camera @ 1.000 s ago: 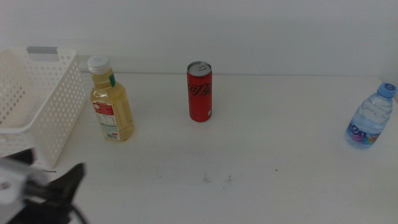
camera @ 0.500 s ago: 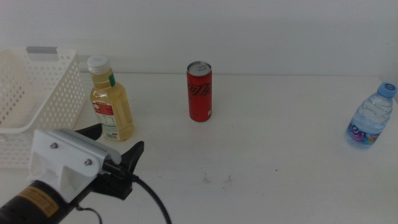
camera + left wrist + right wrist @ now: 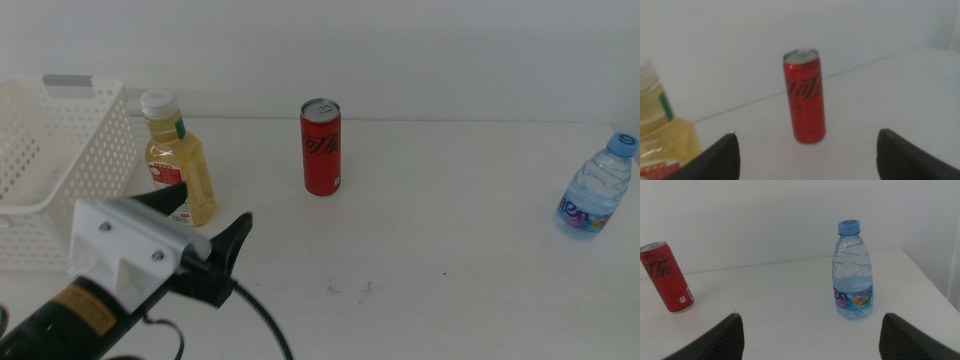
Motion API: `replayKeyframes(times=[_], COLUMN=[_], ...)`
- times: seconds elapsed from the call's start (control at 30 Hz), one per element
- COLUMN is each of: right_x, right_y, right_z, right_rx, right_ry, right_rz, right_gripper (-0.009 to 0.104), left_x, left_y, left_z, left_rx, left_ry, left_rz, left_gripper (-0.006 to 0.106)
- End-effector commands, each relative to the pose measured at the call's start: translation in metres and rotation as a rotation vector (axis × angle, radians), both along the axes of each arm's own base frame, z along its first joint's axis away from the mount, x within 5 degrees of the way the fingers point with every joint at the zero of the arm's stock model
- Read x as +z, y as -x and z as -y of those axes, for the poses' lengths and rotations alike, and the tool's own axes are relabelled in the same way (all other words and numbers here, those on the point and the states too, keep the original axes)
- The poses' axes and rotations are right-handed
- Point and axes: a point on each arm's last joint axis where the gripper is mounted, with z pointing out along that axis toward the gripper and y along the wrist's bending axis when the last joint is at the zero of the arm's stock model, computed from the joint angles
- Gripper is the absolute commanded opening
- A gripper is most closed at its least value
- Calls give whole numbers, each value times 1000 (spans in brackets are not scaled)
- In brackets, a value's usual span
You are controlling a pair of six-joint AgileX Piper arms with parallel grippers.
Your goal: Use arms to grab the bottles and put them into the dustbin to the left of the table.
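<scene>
You had a plain white wall [image 3: 420,50] behind the work area, bare and evenly lit, meeting the back edge of the table [image 3: 450,230] in a straight horizontal line. The tabletop was flat and white — only a few tiny dark specks [image 3: 350,287] marked it near the middle front. Light was soft and diffuse, throwing faint shadows and no hard glare. In the right wrist view you could see the table's far corner and side edge [image 3: 935,282], with a pale vertical strip of wall beyond it — nothing else of the room showed.
</scene>
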Motion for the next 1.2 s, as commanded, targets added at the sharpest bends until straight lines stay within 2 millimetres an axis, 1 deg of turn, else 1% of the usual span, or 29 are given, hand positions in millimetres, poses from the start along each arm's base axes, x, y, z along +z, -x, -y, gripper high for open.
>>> replayKeyframes(times=[0.0, 0.2, 0.33, 0.57, 0.73, 0.9, 1.0, 1.17], right_x=[0, 0, 0, 0, 0, 0, 0, 0], right_y=[0, 0, 0, 0, 0, 0, 0, 0], right_z=[1, 1, 1, 1, 1, 1, 1, 1], right_rx=[-8, -8, -8, -8, -8, -8, -8, -8], right_ry=[5, 5, 5, 5, 5, 5, 5, 5], right_rz=[8, 8, 8, 8, 8, 8, 8, 8], right_gripper=[90, 90, 90, 90, 90, 90, 90, 90], left_x=[5, -5, -14, -43, -63, -80, -86, -91], left_y=[-8, -36, -62, -119, -151, -178, -192, -211], left_z=[6, 26, 40, 68, 84, 96, 102, 111], left_rx=[-19, -74, -80, -84, -88, -79, -75, -73], left_ry=[26, 40, 46, 62, 70, 79, 81, 85], left_rz=[3, -70, -92, -113, -101, -92, -87, -76], left_gripper=[94, 94, 94, 94, 94, 94, 94, 94])
